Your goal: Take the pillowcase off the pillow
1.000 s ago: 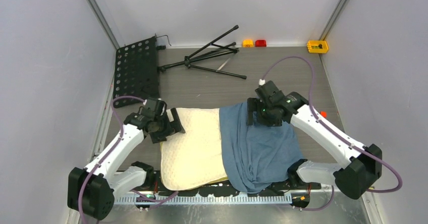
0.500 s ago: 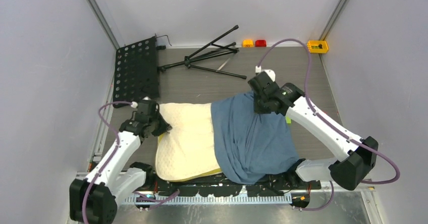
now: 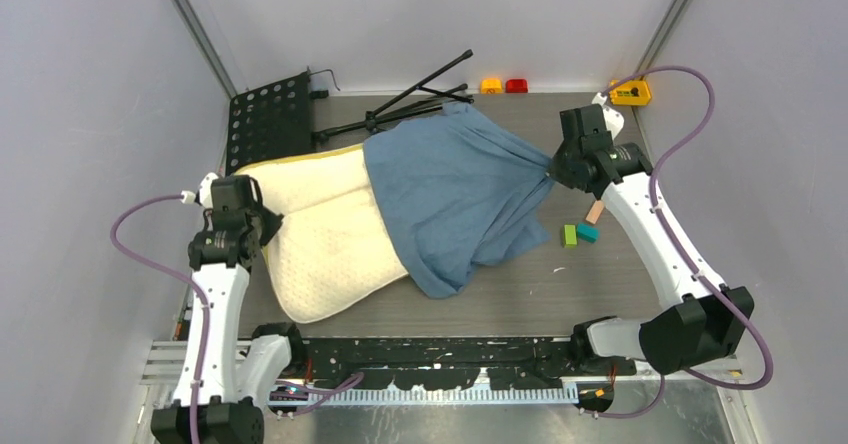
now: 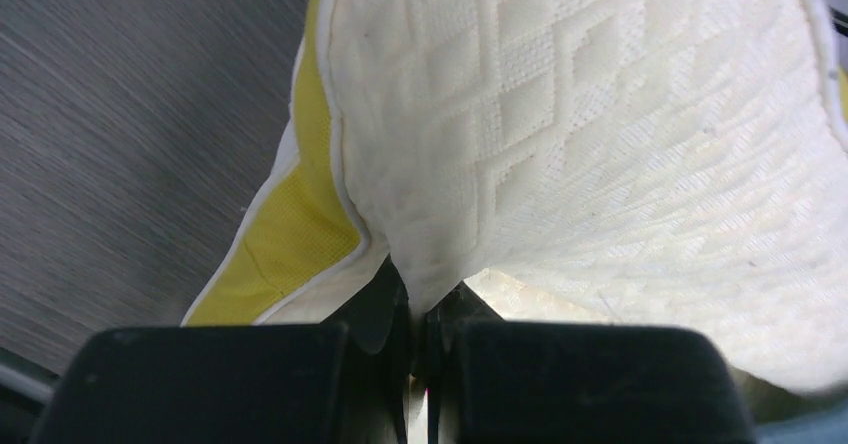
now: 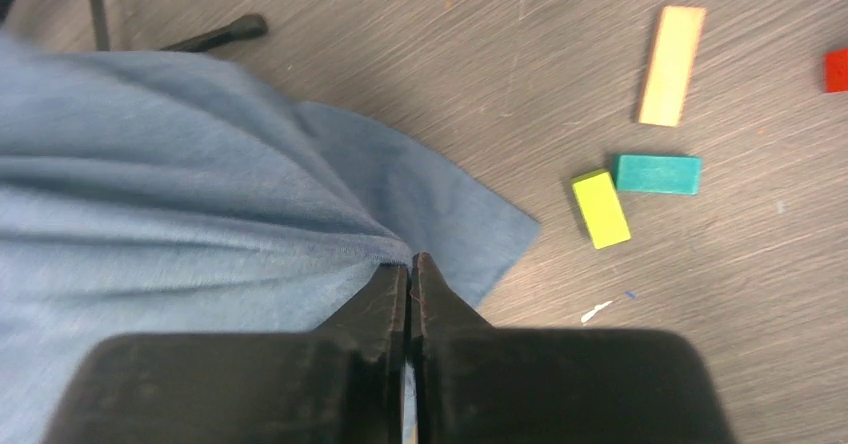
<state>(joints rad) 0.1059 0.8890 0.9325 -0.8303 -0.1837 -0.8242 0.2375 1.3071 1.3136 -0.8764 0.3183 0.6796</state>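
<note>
The cream quilted pillow (image 3: 320,234) with yellow edging lies slanted across the left half of the table, its right end still inside the dusty blue pillowcase (image 3: 450,189). My left gripper (image 3: 262,226) is shut on the pillow's left edge; in the left wrist view the quilted fabric (image 4: 560,144) bunches into the closed left gripper (image 4: 428,304). My right gripper (image 3: 553,164) is shut on the pillowcase's right edge, pulling it taut. The right wrist view shows blue cloth (image 5: 180,214) pinched in the closed right gripper (image 5: 411,264).
A folded black music stand (image 3: 415,109) and its perforated plate (image 3: 268,139) lie at the back left; the pillowcase's top edge overlaps the stand's legs. Small green (image 3: 569,235), teal (image 3: 587,231) and tan (image 3: 595,211) blocks lie beside the right arm. Coloured blocks (image 3: 630,91) line the back edge.
Both grippers have shut, left on the pillow, right on the pillowcase, and pulled apart. The pillow and case moved away from the near edge and rotated; small blocks came into view.
</note>
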